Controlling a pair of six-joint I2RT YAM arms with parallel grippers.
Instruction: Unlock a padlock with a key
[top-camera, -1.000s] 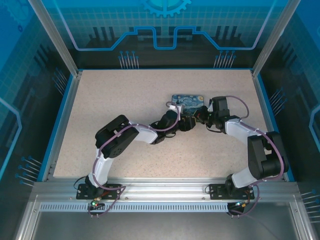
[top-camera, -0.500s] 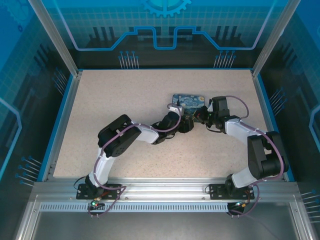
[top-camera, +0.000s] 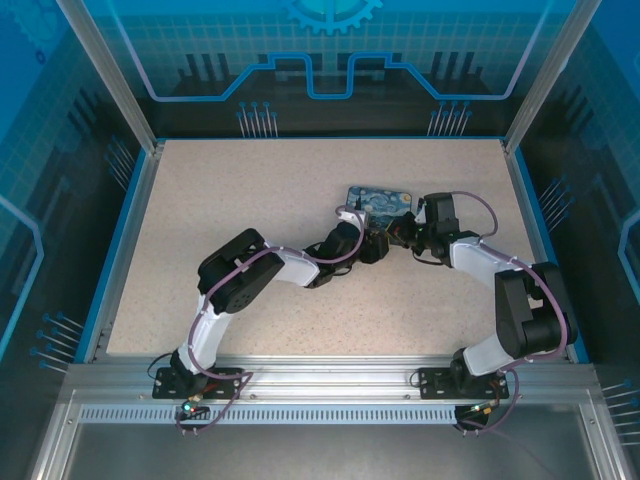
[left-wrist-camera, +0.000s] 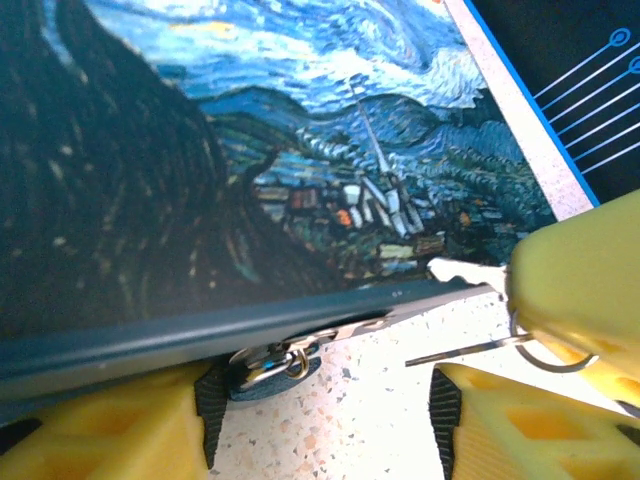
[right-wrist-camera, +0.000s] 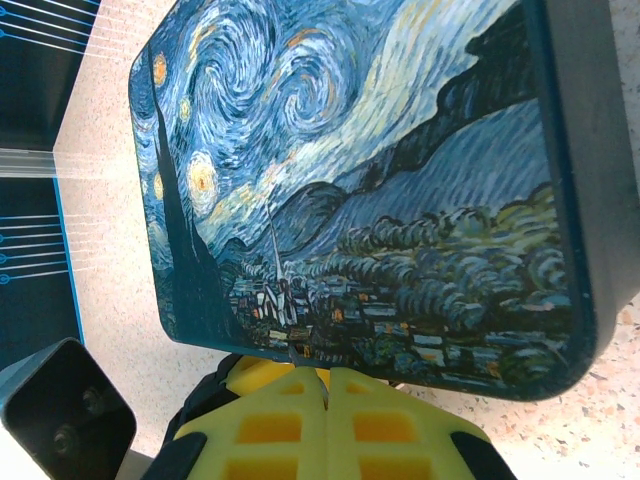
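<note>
Both arms are in tight at the near edge of the painted box (left-wrist-camera: 300, 150). My right end effector (right-wrist-camera: 325, 395) is pinched together on the key (left-wrist-camera: 465, 272), whose blade pokes out toward the box edge. My left end effector (left-wrist-camera: 320, 420) stands apart, one finger on each side of the padlock (left-wrist-camera: 268, 368). The padlock sits low under the box's rim, just above the bench (left-wrist-camera: 365, 405) and close beside my left pad, but it isn't clamped. I'd call this the line-up step: the lock needs steadying before the key goes in. Next I should close the left fingers on the lock body and turn its keyhole toward the blade. The keyhole itself I can't make out.
</note>
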